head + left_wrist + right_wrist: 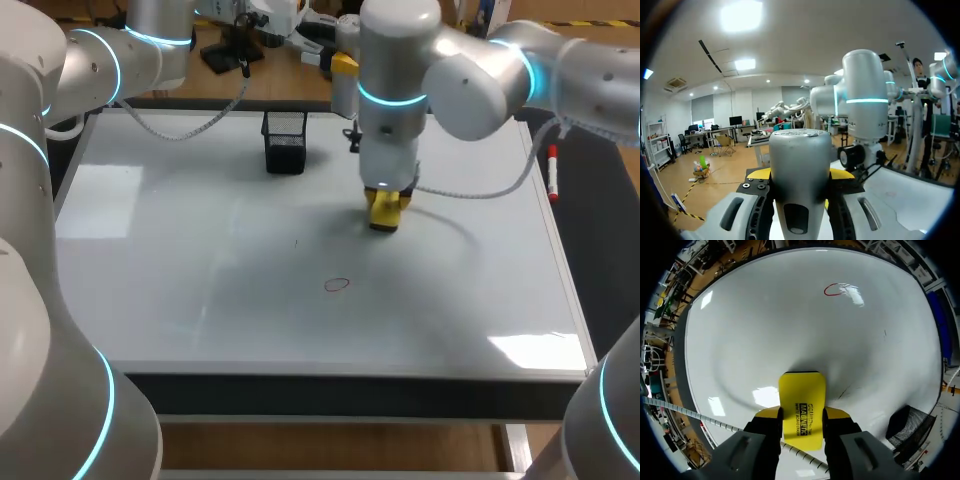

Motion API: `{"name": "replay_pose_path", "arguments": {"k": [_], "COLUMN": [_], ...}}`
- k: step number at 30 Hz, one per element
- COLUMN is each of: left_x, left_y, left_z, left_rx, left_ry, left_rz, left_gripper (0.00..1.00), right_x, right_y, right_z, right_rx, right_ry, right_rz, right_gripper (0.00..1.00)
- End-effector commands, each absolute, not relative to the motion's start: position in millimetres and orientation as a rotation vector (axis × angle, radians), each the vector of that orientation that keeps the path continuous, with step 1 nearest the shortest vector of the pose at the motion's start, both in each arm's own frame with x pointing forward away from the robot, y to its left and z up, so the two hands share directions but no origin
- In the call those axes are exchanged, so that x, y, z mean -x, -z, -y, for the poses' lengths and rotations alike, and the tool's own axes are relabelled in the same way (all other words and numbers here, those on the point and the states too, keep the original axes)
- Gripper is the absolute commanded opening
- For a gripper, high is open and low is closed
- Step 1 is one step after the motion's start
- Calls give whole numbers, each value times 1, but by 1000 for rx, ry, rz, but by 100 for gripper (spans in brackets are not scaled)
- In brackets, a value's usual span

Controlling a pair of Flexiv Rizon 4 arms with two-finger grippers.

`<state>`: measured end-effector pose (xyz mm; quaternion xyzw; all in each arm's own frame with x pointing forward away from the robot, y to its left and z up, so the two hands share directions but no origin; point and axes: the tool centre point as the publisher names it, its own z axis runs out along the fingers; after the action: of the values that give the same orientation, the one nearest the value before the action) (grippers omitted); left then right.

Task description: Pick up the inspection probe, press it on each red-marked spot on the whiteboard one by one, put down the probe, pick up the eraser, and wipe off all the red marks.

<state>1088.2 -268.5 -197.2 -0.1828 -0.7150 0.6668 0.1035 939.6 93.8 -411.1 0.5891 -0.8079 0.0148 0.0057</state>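
Right wrist view: the eraser [801, 405], probably light and stiff, is pinched by its long sides in the right hand [801, 416] a little above the whiteboard [765, 330], short of the red mark [832, 289]; the probe [800, 160] looks gripped in the left hand [800, 175].

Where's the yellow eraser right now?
In the head view the eraser is near the whiteboard's middle, held in the right gripper, right of the black mesh basket, behind the red circle.
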Motion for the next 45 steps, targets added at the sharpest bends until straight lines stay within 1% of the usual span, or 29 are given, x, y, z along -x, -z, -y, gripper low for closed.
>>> {"name": "replay_pose_path", "arguments": {"k": [1,13,22,27,45], "left_x": [-1096,-1096,-1096,-1096,-1096], "left_y": [199,199,199,199,199], "left_z": [269,269,269,269,269], "left_rx": [673,673,673,673,673], "left_ry": [-1861,-1861,-1861,-1861,-1861], "left_rz": [2003,2003,2003,2003,2003], "left_gripper": [0,0,0,0,0], "right_x": [-930,-917,-902,-898,-897], "right_y": [391,377,373,374,375], "right_z": [-59,21,64,70,71], "right_rx": [-1825,-1561,-1395,-1363,-1347], "right_ry": [-34,-68,-85,-85,-80], "right_rz": [2588,2765,2850,2862,2868], "right_gripper": [0,0,0,0,0]}}
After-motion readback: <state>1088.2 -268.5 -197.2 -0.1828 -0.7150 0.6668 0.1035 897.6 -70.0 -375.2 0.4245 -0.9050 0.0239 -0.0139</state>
